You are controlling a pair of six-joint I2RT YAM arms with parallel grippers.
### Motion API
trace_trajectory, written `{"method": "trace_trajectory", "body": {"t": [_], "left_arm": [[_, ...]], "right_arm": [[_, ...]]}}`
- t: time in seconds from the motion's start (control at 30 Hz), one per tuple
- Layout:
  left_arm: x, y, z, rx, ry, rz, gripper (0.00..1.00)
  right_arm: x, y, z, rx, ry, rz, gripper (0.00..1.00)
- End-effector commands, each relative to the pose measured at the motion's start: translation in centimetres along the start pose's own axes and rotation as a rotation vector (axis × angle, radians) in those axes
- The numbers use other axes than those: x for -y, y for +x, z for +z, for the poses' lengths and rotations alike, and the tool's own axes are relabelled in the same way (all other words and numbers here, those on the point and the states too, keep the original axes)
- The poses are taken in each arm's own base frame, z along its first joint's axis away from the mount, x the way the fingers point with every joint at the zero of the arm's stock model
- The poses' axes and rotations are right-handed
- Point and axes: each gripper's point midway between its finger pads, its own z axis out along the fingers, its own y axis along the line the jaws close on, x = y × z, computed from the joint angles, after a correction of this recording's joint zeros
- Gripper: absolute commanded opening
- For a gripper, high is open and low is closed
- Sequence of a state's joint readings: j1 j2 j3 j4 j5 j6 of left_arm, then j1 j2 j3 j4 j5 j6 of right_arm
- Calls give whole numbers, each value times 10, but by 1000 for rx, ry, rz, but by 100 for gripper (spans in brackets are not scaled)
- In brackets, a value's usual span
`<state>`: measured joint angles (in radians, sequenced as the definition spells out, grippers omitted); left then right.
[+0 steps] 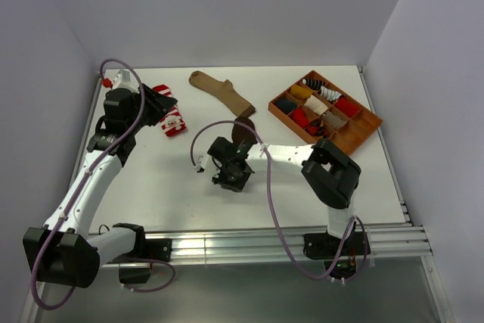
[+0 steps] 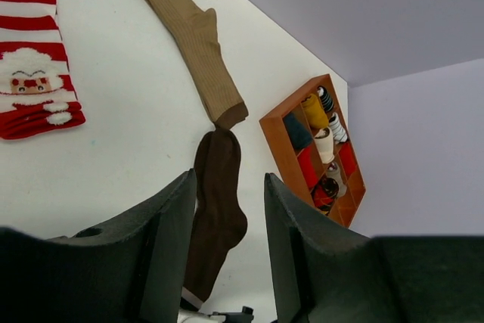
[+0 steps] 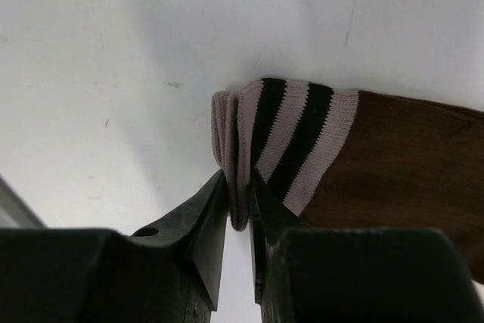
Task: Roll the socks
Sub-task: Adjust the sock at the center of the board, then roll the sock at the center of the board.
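One sock is in hand: the dark brown sock lies flat on the table, left of the orange tray. The right gripper is clenched on the edge of its striped cuff, a fold of knit nipped between the fingers.

The sock's long axis runs from the cuff, on the near side of the tray's level, up to the toe, which points away from the arm bases. The toe ends just short of the open end of the tan sock. The cuff seems to have been turned over only once, though the wrist hides it from above.

To roll well, I would keep the pinch across the cuff's full width and turn it over toward the toe along that axis. The turns should stay tight and square so the roll does not skew.

Farther from the tray, the left gripper is spread and grasping nothing, hovering by the red-and-white striped sock.
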<state>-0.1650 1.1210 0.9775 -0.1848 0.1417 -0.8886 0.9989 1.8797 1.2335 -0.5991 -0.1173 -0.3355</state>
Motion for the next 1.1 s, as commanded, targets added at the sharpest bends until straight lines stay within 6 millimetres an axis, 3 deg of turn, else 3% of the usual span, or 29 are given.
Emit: {"method": "trace_trajectory", "body": {"t": [0.0, 0.03, 0.2, 0.4, 0.53, 0.67, 0.8, 0.87, 0.97, 1.07], "left_arm": [[4, -7, -5, 40, 28, 36, 47], [2, -5, -4, 37, 24, 36, 46], [-8, 4, 0, 16, 16, 36, 44], [-25, 29, 8, -17, 12, 34, 36], [-34, 58, 15, -43, 11, 67, 29], [-23, 103, 18, -95, 76, 117, 21], [-28, 145, 22, -169, 77, 152, 13], [-21, 163, 21, -197, 124, 168, 10], [-16, 187, 19, -234, 211, 209, 13], [-14, 214, 18, -311, 287, 266, 22]], "right_arm": [[-19, 16, -12, 1, -182, 20, 23], [-26, 16, -17, 13, -241, 22, 23], [-25, 20, -32, 42, -362, 69, 22], [-18, 21, -47, 63, -548, 191, 20], [-11, 18, -50, 57, -639, 263, 20], [-10, 25, -45, 4, -760, 369, 20], [2, 28, -41, 4, -806, 449, 20], [5, 31, -39, -8, -808, 475, 20], [6, 35, -35, -26, -813, 500, 20], [5, 37, -33, -41, -829, 519, 20]]}}
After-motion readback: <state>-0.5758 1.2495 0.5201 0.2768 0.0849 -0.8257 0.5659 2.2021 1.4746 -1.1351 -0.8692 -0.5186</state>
